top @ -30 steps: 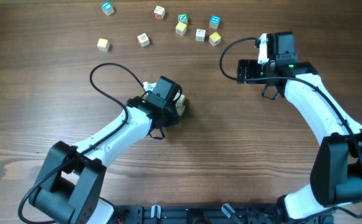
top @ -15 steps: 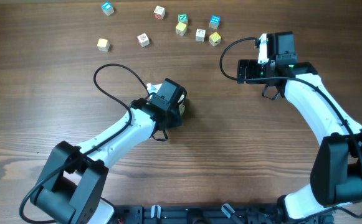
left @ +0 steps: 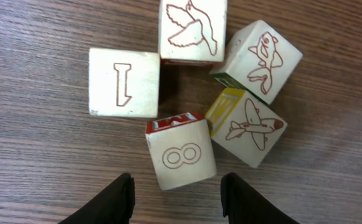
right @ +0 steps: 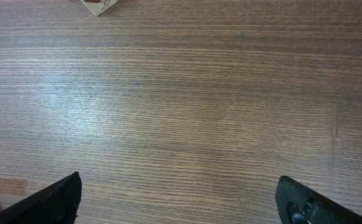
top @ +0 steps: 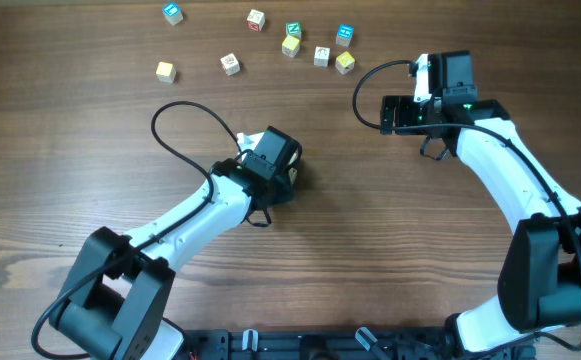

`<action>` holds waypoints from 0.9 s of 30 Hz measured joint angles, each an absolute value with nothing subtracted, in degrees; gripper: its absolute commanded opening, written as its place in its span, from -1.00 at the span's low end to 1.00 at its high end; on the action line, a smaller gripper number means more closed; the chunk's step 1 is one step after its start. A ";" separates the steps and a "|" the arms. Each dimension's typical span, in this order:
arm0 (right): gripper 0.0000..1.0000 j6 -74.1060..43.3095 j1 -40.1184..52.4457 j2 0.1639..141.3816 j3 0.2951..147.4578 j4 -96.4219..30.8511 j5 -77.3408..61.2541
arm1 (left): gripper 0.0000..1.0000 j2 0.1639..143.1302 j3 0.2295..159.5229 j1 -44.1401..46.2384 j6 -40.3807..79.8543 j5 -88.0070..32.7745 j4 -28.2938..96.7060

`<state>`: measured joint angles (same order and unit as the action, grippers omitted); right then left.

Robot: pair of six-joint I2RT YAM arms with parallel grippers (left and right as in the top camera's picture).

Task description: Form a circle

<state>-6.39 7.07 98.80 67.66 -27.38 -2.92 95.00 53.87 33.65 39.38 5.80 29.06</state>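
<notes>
Packed into a circle [left: 230, 121] on the counter [left: 37, 180], just before the left hand [left: 176, 196]. Well apart from loose cubes [top: 290, 45] farther back.

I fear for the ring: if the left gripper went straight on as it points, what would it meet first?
Probably the 8 cube, which sits just ahead between the fingertips of the left gripper, though depth is unclear.

I see the circle [left: 230, 109] lying on the wooden table [left: 43, 162]: five pale wooden cubes, flat and close-packed around a small gap, with red-outlined tops showing a 1, a bird, a fish, a plane and an 8.
</notes>
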 measured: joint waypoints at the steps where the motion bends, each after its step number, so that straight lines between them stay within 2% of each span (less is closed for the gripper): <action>1: 0.99 -6.39 7.07 98.80 67.66 -27.38 -2.92 | -0.05 95.00 53.87 33.65 39.35 6.17 29.06; 27: 0.99 -6.39 7.07 98.80 67.66 -27.38 -2.92 | 0.00 97.84 52.47 33.71 38.00 7.07 26.28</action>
<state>-6.39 7.07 98.80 67.66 -27.38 -2.92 97.84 52.47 33.71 38.00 7.07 26.28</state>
